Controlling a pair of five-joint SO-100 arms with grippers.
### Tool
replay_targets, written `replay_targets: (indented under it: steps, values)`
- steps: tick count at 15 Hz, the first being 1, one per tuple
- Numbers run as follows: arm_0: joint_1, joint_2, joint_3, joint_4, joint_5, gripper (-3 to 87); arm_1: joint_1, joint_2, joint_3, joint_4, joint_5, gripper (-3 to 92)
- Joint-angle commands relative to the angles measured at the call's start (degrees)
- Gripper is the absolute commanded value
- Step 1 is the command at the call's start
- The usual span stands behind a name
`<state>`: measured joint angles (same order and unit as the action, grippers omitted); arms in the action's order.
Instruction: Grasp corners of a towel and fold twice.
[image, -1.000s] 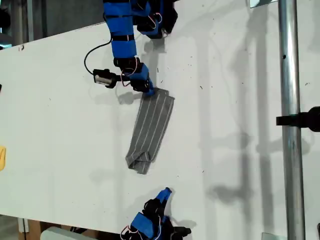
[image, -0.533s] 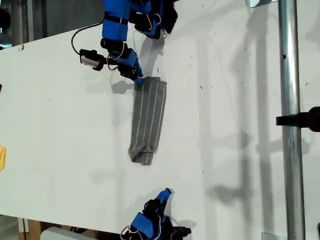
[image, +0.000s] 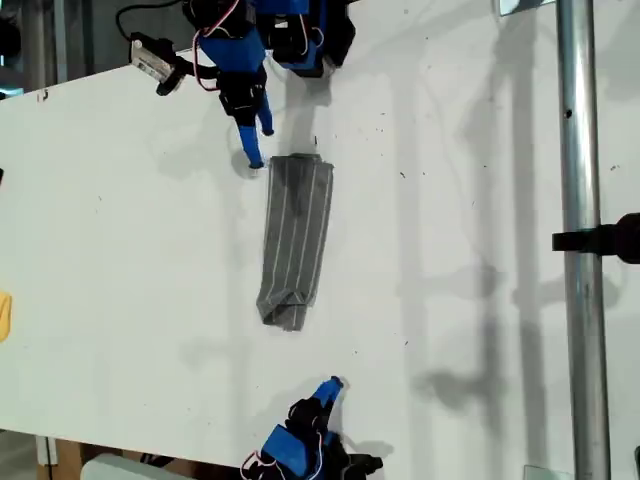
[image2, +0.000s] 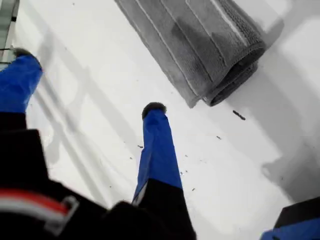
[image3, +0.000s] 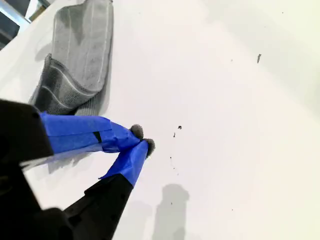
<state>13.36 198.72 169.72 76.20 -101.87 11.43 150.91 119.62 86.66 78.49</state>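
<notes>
The towel (image: 295, 240) lies folded into a long narrow grey striped strip on the white table (image: 120, 250), mid-scene in the exterior view. Its far end (image2: 200, 45) is a neat doubled edge. Its near end (image3: 80, 55) is bunched, with a tucked corner. My first gripper (image: 260, 145) hovers just beyond the far end, toward the exterior view's top; it is open (image2: 87, 82) and holds nothing. My second gripper (image: 333, 383) rests near the exterior view's bottom edge, a short way from the bunched end, its fingertips (image3: 142, 139) pressed together and empty.
A vertical metal pole (image: 580, 240) with a black clamp (image: 605, 240) crosses the exterior view's right. A yellow object (image: 5, 315) peeks in at the exterior view's left edge. The arm base (image: 300, 35) stands at the exterior view's top.
My first gripper dragged the towel's far end toward the exterior view's top, straightening the strip, then let go, opened and pulled back. The second arm has not moved.
</notes>
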Motion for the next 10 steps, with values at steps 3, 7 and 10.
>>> replay_targets:
  steps: [3, 7, 10]
  values:
    - [0.3, 0.4, 0.2, -0.6, -0.4, -2.5, -0.2, -14.9, -20.8, 18.7, 1.9, 48.2]
    - [-0.3, 0.4, 1.1, -0.8, 0.0, -2.5, -2.8, -24.3, -6.0, 9.7, 8.4, 49.5]
    - [0.9, 0.4, 1.1, 0.2, -0.5, -2.5, -1.3, -25.3, 9.6, -4.6, 10.5, 48.4]
